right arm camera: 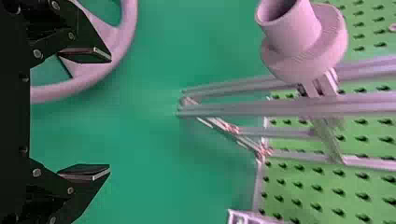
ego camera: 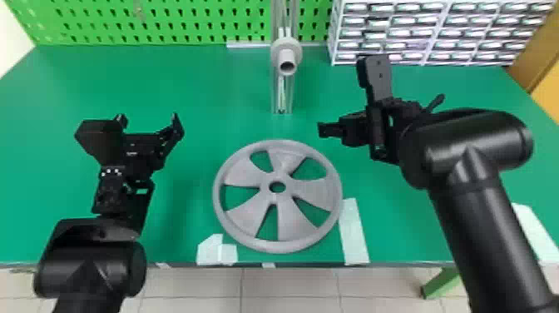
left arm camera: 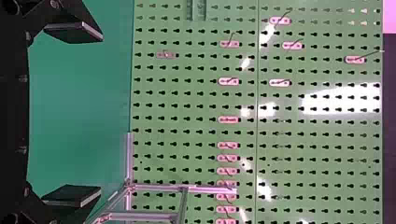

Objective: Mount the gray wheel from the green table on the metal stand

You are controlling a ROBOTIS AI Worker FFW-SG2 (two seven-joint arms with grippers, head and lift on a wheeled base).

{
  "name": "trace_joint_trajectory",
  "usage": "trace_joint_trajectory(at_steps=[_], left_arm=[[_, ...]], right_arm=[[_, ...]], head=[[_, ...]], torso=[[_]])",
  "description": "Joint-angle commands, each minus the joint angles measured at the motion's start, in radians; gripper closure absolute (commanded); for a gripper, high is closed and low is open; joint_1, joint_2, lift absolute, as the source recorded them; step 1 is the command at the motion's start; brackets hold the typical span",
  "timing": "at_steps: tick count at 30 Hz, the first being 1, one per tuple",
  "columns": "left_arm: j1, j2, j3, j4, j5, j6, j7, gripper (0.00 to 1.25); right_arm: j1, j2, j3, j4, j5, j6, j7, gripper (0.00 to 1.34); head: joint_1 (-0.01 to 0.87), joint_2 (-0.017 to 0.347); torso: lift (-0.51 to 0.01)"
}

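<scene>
The gray wheel (ego camera: 291,216) lies flat on the green table (ego camera: 199,83), in front of the metal stand, with wide spokes around a round center hole. The stand (ego camera: 274,91) stands upright, a short hollow gray hub poking out toward the wheel's side.

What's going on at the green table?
Nothing is being handled yet. The gray wheel lies flat on the green table, not mounted on the metal stand behind it. The left gripper hangs open left of the wheel; the right gripper is open, above the table to the right.
</scene>
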Motion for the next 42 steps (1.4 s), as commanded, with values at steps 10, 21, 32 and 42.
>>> trace_joint_trajectory(at_steps=[10, 21, 32, 42], left_arm=[[-0.009, 0.016, -0.015, 0.003, 0.001, 0.002, 0.0, 0.13], [-0.015, 0.019, -0.021, 0.006, 0.002, 0.003, 0.002, 0.13], [-0.018, 0.028, -0.032, 0.009, -0.001, 0.006, 0.002, 0.14], [-0.018, 0.037, -0.036, 0.009, 0.004, 0.006, 0.002, 0.14]], right_arm=[[-0.122, -0.002, 0.015, 0.172, 0.028, 0.127, 0.109, 0.43], [-0.174, 0.023, -0.022, 0.279, 0.008, 0.168, 0.113, 0.43], [-0.248, 0.052, 0.007, 0.339, 0.011, 0.213, 0.127, 0.43], [-0.302, 0.061, 0.03, 0.439, 0.073, 0.239, 0.258, 0.43]], head=[[0.868, 0.052], [0.868, 0.052], [0.868, 0.052], [0.868, 0.052]], torso=[[-0.093], [-0.093], [-0.093], [-0.093]])
